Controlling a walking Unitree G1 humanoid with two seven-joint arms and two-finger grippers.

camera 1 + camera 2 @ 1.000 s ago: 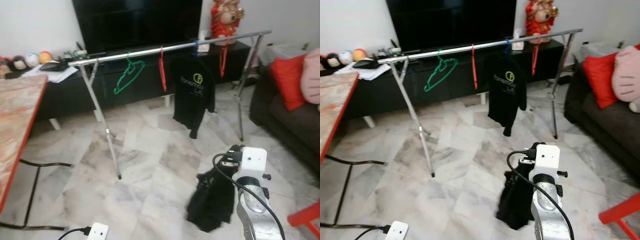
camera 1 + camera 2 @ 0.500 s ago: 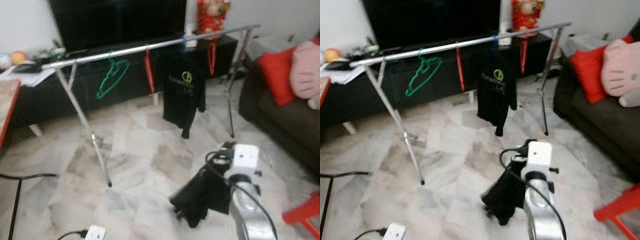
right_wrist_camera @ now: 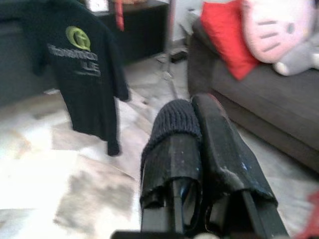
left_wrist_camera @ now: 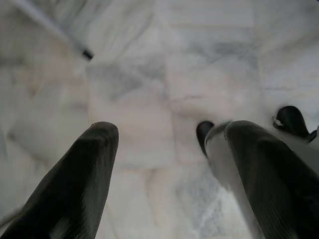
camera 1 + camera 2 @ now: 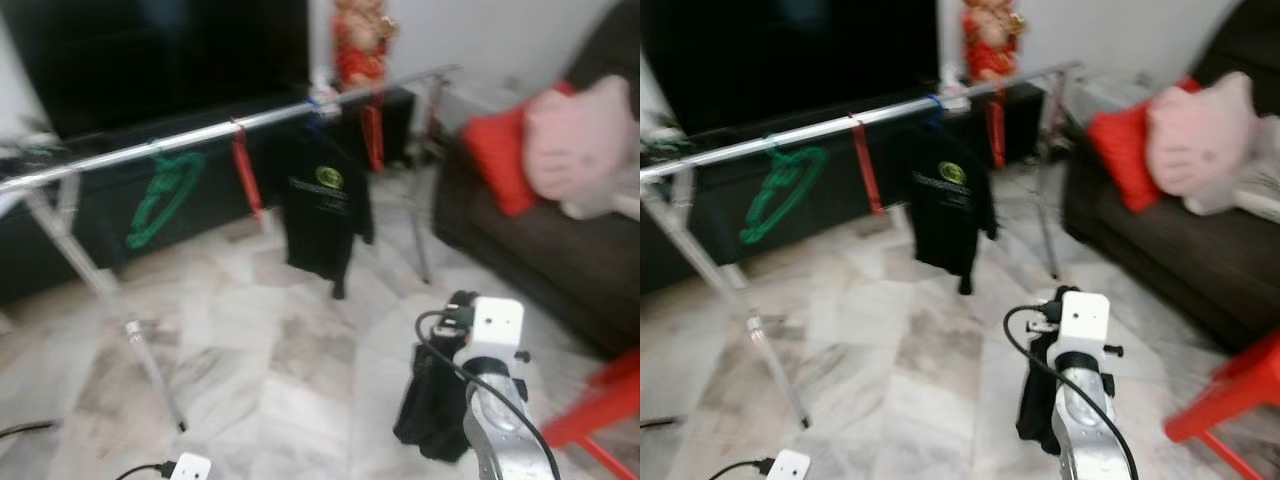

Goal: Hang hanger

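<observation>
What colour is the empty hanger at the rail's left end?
Green hanger, clearest in the right eye view.

A home living room, going by the furnishings. Marble-tiled floor (image 5: 300,350) underfoot. Ahead of the right gripper (image 3: 199,124), a large dark TV (image 5: 160,50) on a low black cabinet (image 5: 700,220), with a red figurine (image 5: 358,40) beside it. Off to the gripper's right, a dark sofa (image 5: 530,250) with a red cushion (image 5: 1120,145) and a pink plush pillow (image 5: 1195,125). Between gripper and TV, a metal drying rack (image 5: 200,135) with hangers and a black T-shirt (image 5: 322,210).
</observation>
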